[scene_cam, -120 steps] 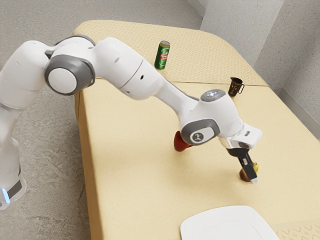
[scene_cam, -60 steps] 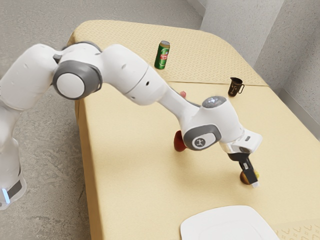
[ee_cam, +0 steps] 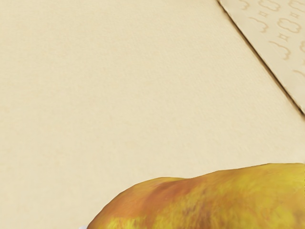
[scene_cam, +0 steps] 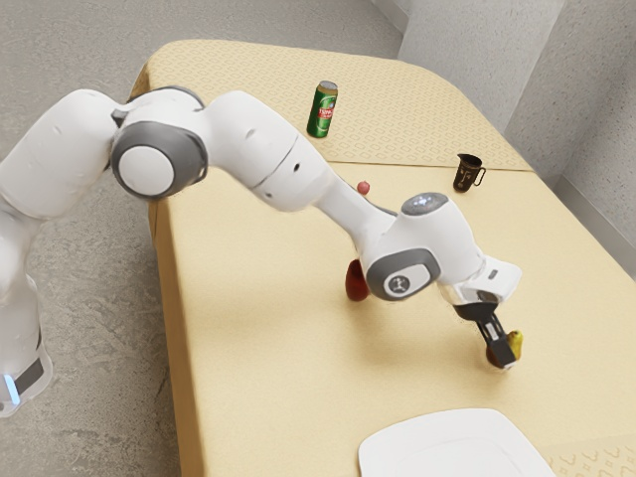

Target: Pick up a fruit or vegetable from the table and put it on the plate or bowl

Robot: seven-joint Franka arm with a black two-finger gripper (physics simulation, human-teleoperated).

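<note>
Yellow-red fruit (ee_cam: pixel 205 200) looms in the wrist view, clamped by the end effector (scene_cam: pixel 500 350); the exterior view adds a plate (scene_cam: pixel 447 447) at five o'clock.

My claw (scene_cam: pixel 500 350) has settled onto the yellow-red fruit (scene_cam: pixel 514 343) and closed on it.
A second ago the claw hung tilted just over the fruit. Since then my wrist has sunk and swung a little toward the exterior view's right, and I now pinch the fruit from two sides. The fruit has turned, so its yellow end now pokes out beside the claw. My forearm has dropped lower, uncovering a small red ball (scene_cam: pixel 364 186) behind it on the bench (scene_cam: pixel 258 328).
</note>
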